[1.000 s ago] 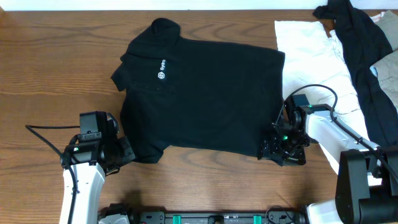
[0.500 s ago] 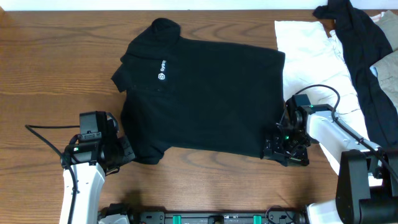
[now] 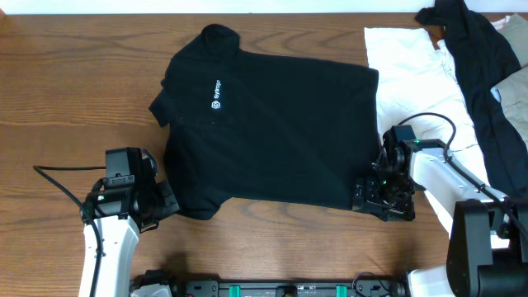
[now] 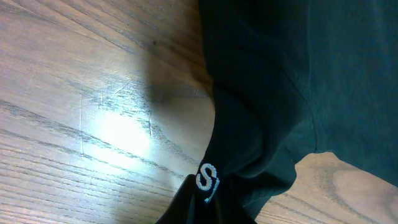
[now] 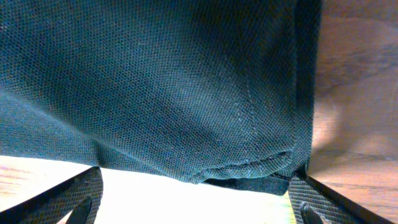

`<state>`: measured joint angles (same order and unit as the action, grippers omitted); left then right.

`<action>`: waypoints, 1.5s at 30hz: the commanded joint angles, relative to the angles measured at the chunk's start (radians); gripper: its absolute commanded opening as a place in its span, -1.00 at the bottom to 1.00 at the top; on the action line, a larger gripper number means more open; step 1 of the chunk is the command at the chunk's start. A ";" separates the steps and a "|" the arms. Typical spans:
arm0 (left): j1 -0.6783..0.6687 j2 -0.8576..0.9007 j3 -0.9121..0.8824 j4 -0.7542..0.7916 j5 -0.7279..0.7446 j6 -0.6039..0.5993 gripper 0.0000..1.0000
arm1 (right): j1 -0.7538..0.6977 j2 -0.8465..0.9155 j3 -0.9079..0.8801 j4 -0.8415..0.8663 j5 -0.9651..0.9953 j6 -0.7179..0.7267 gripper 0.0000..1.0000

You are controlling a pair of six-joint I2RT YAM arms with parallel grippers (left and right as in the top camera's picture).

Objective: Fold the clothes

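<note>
A black polo shirt (image 3: 272, 124) with a small white logo lies spread on the wooden table (image 3: 74, 91). My left gripper (image 3: 165, 200) is at the shirt's near left corner. In the left wrist view the dark fabric (image 4: 298, 74) bunches into the jaws (image 4: 208, 214), with a white "S" mark on the pinched fold, so it is shut on the shirt. My right gripper (image 3: 371, 194) is at the near right corner. In the right wrist view its fingers (image 5: 193, 208) stand wide apart, and the shirt's hem (image 5: 155, 81) lies between and just ahead of them, not gripped.
A white cloth (image 3: 412, 66) lies at the back right, touching the shirt's right edge. A dark garment (image 3: 478, 58) and a beige piece (image 3: 516, 87) lie over it. A black cable (image 3: 62, 177) runs left of the left arm.
My right gripper has shifted a little to the right, still at the shirt's near right corner. The shirt's left edge shifted slightly right. The left arm has not moved.
</note>
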<state>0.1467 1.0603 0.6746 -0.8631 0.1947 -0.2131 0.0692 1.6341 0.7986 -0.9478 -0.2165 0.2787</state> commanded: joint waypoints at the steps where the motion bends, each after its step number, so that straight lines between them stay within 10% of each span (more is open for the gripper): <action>1: -0.001 -0.005 0.014 0.000 -0.016 -0.006 -0.81 | -0.017 0.013 -0.021 0.047 -0.002 -0.016 0.88; 45: -0.001 -0.005 0.014 0.000 -0.016 -0.006 -0.80 | -0.074 -0.003 -0.085 0.071 -0.084 -0.062 0.85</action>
<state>0.1467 1.0603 0.6746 -0.8593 0.1947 -0.2131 -0.0074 1.6020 0.7750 -0.9218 -0.2302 0.2119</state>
